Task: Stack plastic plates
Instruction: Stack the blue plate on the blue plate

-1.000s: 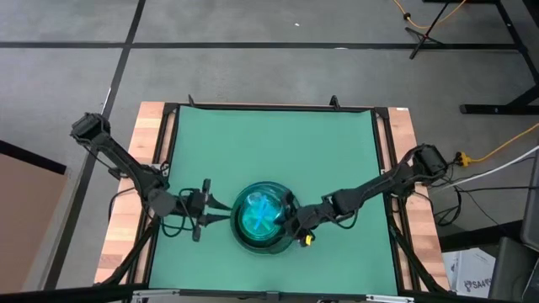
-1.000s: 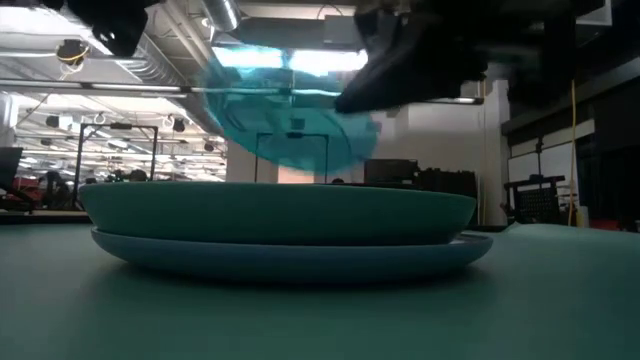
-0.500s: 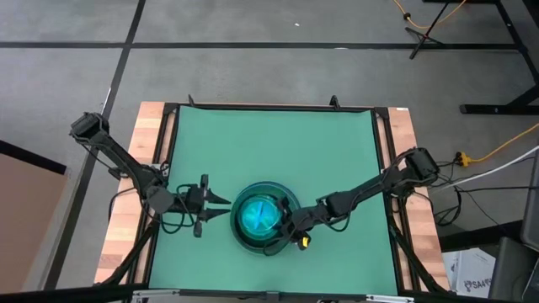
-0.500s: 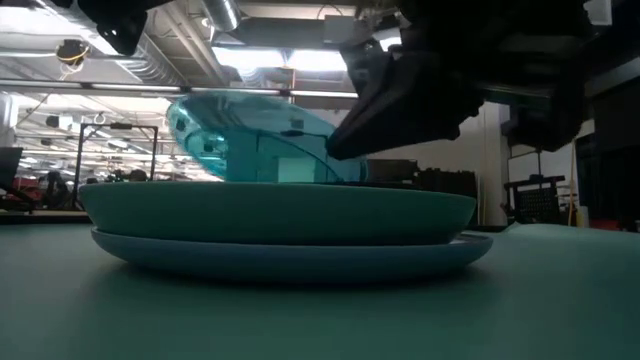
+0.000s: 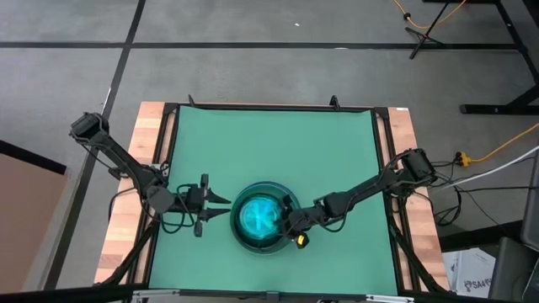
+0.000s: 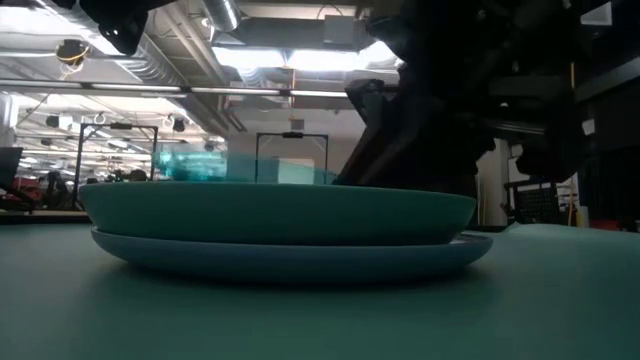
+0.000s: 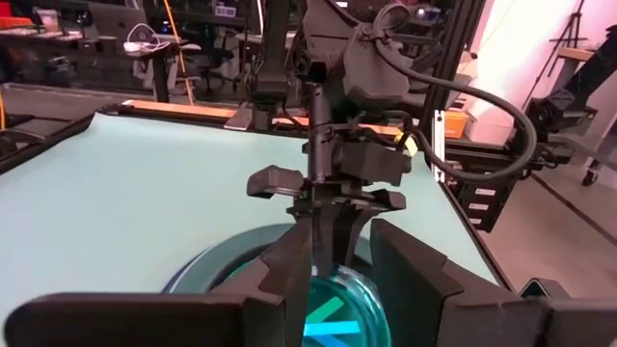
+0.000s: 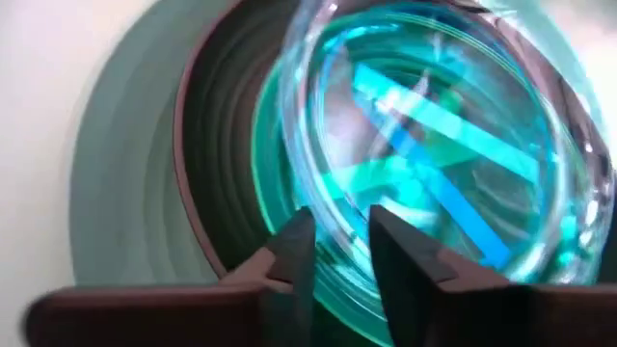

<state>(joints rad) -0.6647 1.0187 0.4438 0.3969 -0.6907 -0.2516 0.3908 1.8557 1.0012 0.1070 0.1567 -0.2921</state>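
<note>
A stack of plates stands near the table's near edge. In the low view, a large teal-green plate (image 6: 280,212) sits on a blue one (image 6: 290,256). In the right wrist view, a black plate (image 8: 207,145) lies inside the teal one. My right gripper (image 5: 286,222) is opening to let go of a small translucent cyan plate (image 5: 259,217), which sits low in the stack. Only the cyan plate's left rim (image 6: 190,165) shows above the teal rim. My left gripper (image 5: 223,201) hovers open and empty just left of the stack. My right gripper loosely straddles the cyan plate's rim (image 8: 337,229) on the plate's right side, with one finger (image 8: 294,253) on each face of the rim. The fingers come from the table's right, slanting down. The plate lies nearly level down inside the stack.
The green mat (image 5: 269,151) lies open behind and beside the stack. Wooden boards (image 5: 143,168) and a dark frame run along the table's left and right edges. My right arm (image 7: 333,173) stands close in front of my left gripper, across the stack.
My right gripper has gone down and a little toward the table's left with the cyan plate. The plate was tilted and held above the stack. It has levelled out and sunk into the stack until only its left rim shows above the teal plate.
</note>
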